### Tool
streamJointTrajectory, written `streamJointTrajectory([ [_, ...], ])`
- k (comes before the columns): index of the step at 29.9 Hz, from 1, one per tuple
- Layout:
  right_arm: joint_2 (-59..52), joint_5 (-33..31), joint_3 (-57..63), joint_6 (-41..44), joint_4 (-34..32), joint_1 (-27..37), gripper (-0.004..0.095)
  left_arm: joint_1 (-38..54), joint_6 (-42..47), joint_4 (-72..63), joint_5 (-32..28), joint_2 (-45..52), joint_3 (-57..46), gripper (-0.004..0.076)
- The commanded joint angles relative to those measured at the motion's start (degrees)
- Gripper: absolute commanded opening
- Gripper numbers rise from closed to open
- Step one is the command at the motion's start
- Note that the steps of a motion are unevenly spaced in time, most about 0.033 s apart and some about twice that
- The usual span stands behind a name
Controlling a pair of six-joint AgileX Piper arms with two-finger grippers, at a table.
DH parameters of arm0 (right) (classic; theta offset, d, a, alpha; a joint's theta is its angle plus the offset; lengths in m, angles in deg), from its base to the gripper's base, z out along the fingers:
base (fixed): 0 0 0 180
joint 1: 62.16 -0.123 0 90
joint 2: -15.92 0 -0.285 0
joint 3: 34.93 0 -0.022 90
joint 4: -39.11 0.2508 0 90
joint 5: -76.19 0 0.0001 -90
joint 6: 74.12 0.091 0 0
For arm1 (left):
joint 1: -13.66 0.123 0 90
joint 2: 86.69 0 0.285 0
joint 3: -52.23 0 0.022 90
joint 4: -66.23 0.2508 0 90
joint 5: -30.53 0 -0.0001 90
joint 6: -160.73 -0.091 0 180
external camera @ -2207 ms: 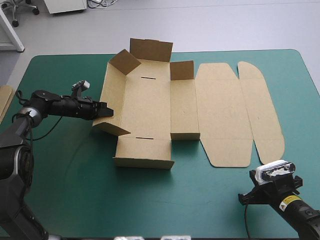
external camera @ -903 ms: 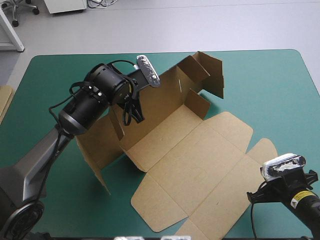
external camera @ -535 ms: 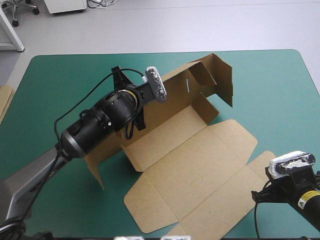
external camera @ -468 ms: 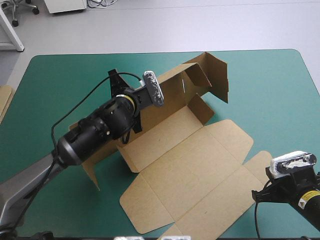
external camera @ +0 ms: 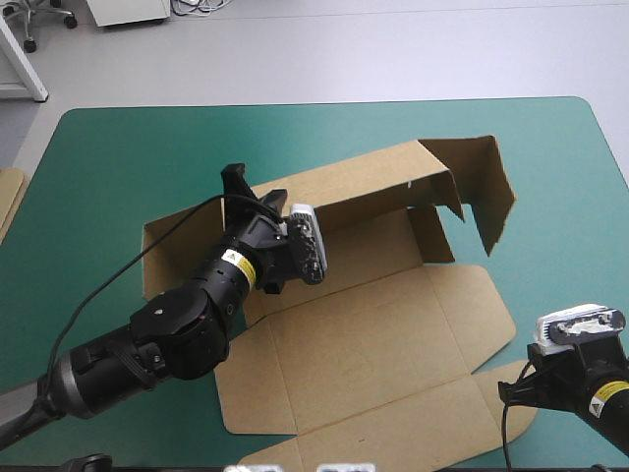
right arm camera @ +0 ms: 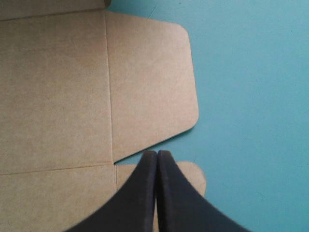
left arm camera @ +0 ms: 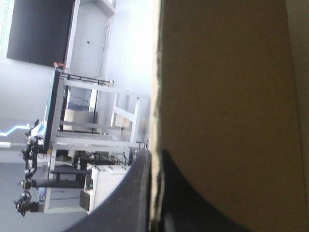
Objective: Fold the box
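The brown box lies turned at an angle in the middle of the table, its broad panels flat on the teal-green cover. One long wall stands up along the far side, with flaps bent at its right end. My left gripper reaches in from the near left and is shut on that wall's top edge. In the left wrist view the board runs between the black fingers. My right gripper is shut with nothing in it, over a rounded flap at the box's near right corner.
An edge of more brown board shows at the table's left edge. Bare teal-green cover lies left of the box and along the far right. The box's near flaps reach close to the table's front edge.
Earlier the box lay flat and square with my left gripper at its left wall. The left arm has since lifted and swung the box round. The right arm shifted slightly.
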Motion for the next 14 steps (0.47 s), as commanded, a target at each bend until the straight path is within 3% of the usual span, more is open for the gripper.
streamJointTrajectory([
  [1, 0.22, 1.21, -3.11, 0.39, -0.56, 0.19, 0.0000, -0.51, 3.99, 9.52, -4.84, -0.32, -0.46, -0.0010],
  [6, -1.12, -0.69, -4.54, 2.35, -0.69, 0.19, 0.0000, -0.61, 12.04, 18.89, -4.24, -3.22, -2.02, -0.0010],
  [9, -1.27, -3.34, -5.41, 2.34, -0.69, 0.19, 0.0000, -0.61, 22.24, 27.87, -3.14, -4.13, -4.83, -0.0010],
  [14, -1.17, -4.18, -6.25, 3.57, -0.69, 0.19, 0.0000, -2.34, 27.80, 32.28, 5.25, -7.34, -7.72, -0.0010],
])
